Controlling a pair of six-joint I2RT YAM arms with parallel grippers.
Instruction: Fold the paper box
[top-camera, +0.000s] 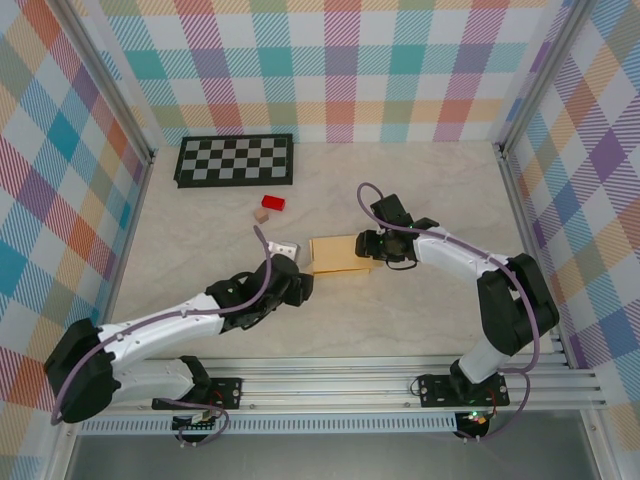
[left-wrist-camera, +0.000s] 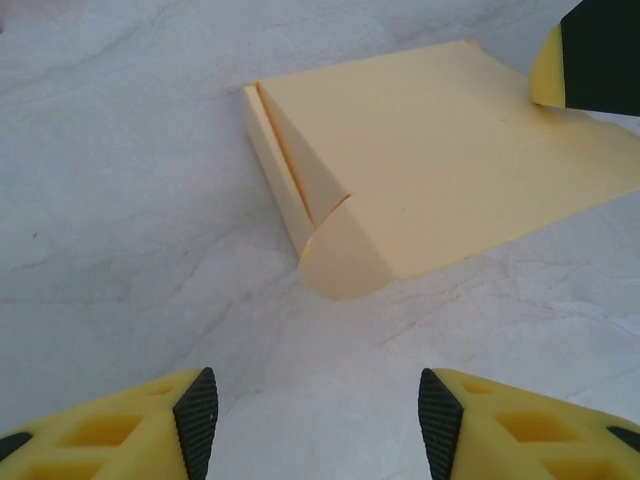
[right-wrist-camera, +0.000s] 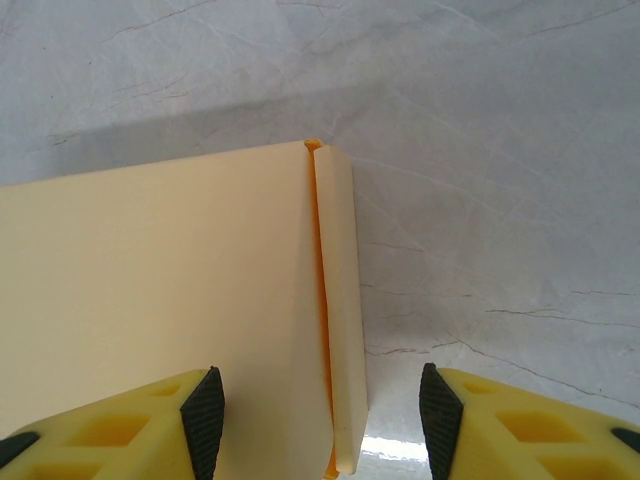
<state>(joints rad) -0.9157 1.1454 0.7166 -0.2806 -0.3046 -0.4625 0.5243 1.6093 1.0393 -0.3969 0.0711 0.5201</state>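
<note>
Two arms reach toward one flat, yellow-orange thin-cardboard paper box (top-camera: 338, 254) lying about mid-way across the pale marbled counter (top-camera: 420, 180).

From overhead I see the left arm (top-camera: 170, 325) stretched in from the near left, its jaws stopping just short of the box's near-left corner. On my left wrist feed the left jaws stand apart with bare counter between their black pads (left-wrist-camera: 197, 420), holding nothing. The box (left-wrist-camera: 440, 170) lies ahead of them, with a narrow side wall folded up along one edge and a rounded flap (left-wrist-camera: 340, 255) curling over at the corner nearest the camera.

The right arm (top-camera: 470, 260) comes in from the right, with its jaws at the box's right edge. On the right wrist feed the right jaws are also spread apart and clamp nothing. One black pad (right-wrist-camera: 203, 420) is over the box (right-wrist-camera: 150, 300) and the other over bare counter, and a narrow folded strip (right-wrist-camera: 340, 300) of the box's edge runs between them. One right fingertip (left-wrist-camera: 590, 50) shows at the box's far corner on the left wrist feed; I cannot tell whether it presses on the cardboard.

A black-and-white checkerboard (top-camera: 235, 160) lies at the far left. A small red block (top-camera: 273, 203) and a tiny tan cube (top-camera: 261, 214) sit just beside each other between the checkerboard and the box, apart from both.
</note>
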